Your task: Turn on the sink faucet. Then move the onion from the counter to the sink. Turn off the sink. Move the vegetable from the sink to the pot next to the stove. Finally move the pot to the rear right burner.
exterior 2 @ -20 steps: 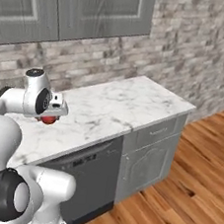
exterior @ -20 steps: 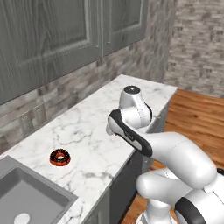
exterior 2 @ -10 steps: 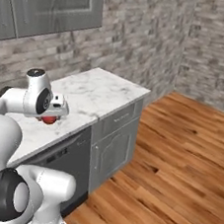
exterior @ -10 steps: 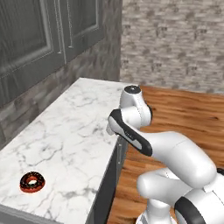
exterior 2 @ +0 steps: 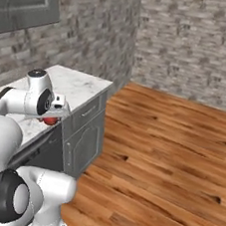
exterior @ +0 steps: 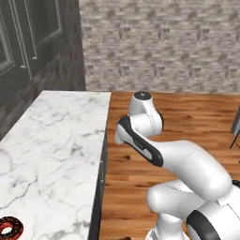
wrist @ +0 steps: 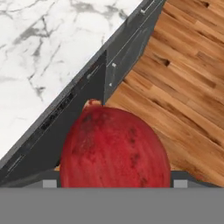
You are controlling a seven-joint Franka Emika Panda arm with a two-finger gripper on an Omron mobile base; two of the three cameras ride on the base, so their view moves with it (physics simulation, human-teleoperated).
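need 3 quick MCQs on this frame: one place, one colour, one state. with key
1. In the left base view, on which side of the counter does the wood floor lie?
A. right
B. left
C. behind it

2. What colour is the counter top?
A. black
B. white with grey veins
C. plain brown

3. What state is the gripper in?
A. open and empty
B. shut on nothing
C. shut on the onion

Key:
1 A: the wood floor runs along the right edge of the counter.
2 B: the slab is white marble with grey veining.
3 C: the gripper has the red onion between its fingers, off the counter.
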